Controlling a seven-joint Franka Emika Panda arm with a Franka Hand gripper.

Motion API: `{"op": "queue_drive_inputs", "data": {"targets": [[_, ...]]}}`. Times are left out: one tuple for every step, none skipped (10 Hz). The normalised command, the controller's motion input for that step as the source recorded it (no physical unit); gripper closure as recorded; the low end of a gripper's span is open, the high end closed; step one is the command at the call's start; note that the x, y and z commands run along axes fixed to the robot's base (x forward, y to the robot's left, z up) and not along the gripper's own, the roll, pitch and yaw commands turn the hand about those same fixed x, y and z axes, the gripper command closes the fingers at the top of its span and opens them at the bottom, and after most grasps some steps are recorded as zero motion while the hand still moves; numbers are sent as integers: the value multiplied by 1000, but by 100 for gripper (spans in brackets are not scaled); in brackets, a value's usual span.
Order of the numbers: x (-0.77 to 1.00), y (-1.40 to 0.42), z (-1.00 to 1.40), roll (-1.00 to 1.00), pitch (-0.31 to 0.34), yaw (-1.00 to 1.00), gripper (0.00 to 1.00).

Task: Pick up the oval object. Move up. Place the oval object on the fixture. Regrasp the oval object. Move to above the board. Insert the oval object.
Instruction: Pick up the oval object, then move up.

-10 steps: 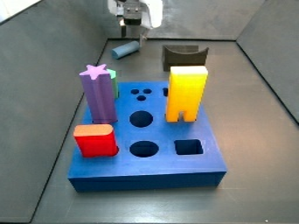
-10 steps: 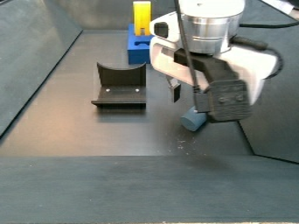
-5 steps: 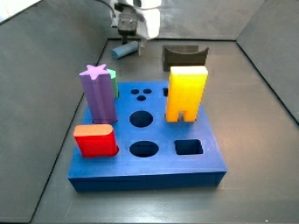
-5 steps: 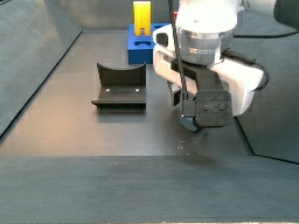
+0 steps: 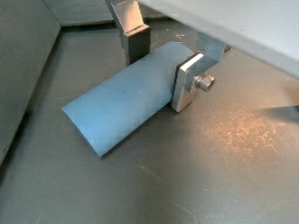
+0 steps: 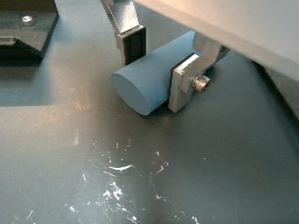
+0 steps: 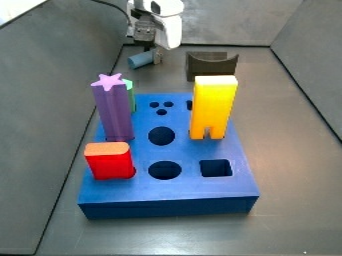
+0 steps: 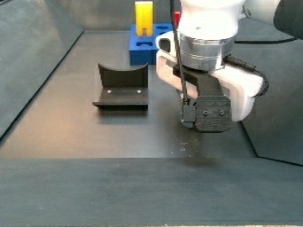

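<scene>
Lowered to the dark floor, at the far end of a side view, beyond the board: the gripper, jaws clamped on the oval object. Lying on its side on the floor in both wrist views, a smooth grey-blue peg, one silver finger pressed to one flank and the dark-padded other finger to the opposite flank. Mostly hidden behind the gripper in a side view. Standing on the blue board – a purple star-topped peg, a yellow arch-shaped block, a red block. Resting apart from the gripper, well clear of the peg, the dark fixture with its curved notch – also visible beyond the board.
</scene>
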Motion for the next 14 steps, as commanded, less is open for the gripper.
{"op": "queue_drive_inputs", "data": {"targets": [[0, 0, 0, 0, 0, 0, 100], [0, 0, 0, 0, 0, 0, 100], [0, 0, 0, 0, 0, 0, 100], [0, 0, 0, 0, 0, 0, 100], [0, 0, 0, 0, 0, 0, 100], [0, 0, 0, 0, 0, 0, 100], [0, 0, 0, 0, 0, 0, 100], [0, 0, 0, 0, 0, 0, 100], [0, 0, 0, 0, 0, 0, 100], [0, 0, 833, 0, 0, 0, 100], [43, -10, 821, 3, -6, -25, 100], [24, -7, 730, 12, 24, -32, 100], [12, -1, 655, 26, 38, -35, 100], [-7, 3, 446, 58, 69, -34, 100]]}}
